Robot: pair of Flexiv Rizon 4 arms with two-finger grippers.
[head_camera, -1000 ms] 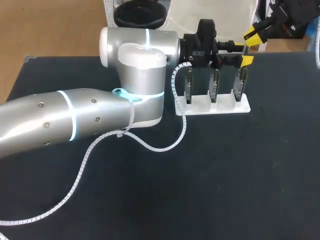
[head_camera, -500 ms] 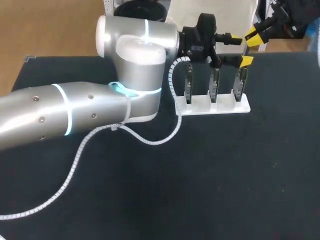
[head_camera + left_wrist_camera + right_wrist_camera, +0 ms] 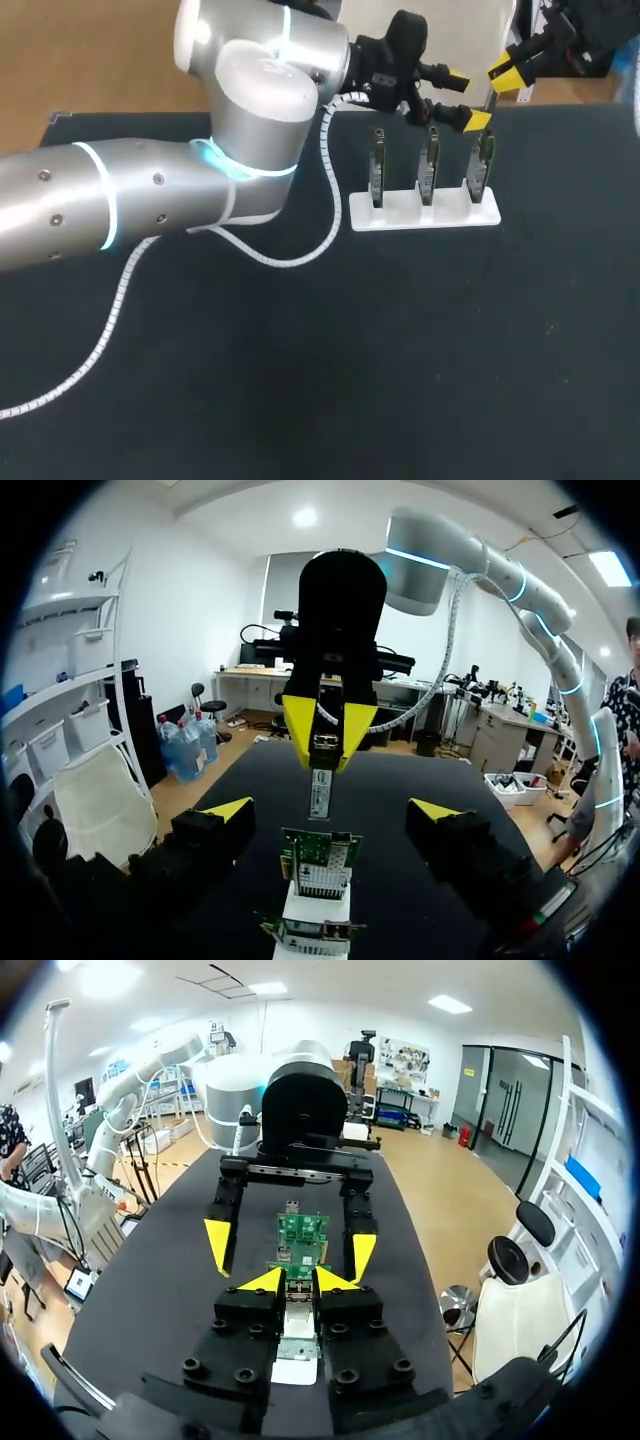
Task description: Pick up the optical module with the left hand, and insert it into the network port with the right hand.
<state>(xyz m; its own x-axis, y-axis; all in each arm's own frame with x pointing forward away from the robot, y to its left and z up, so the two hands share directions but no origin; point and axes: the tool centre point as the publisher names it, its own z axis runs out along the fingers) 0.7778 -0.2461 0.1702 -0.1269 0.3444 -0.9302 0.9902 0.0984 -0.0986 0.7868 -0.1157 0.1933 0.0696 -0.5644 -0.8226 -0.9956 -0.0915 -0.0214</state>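
So the handover looks done: right gripper (image 3: 507,68), upper right of the head view, is clamped on the module (image 3: 320,790) above the card rack (image 3: 425,213). Left gripper (image 3: 466,100) sits spread wide beside it. Not done yet: plugging it into what I think is the port (image 3: 320,878).

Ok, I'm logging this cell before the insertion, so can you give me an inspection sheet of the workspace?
Surface: black table.
Job's things: white stand holding three upright green circuit boards; slim silver optical module hanging over its end board.
Clutter: nothing seen.
Pincers: left pincer open above the boards; right pincer shut on the module.
Cables: white spiral-wrapped cable along the left arm, looping over the table.
Surroundings: lab with white shelves, chairs and desks.
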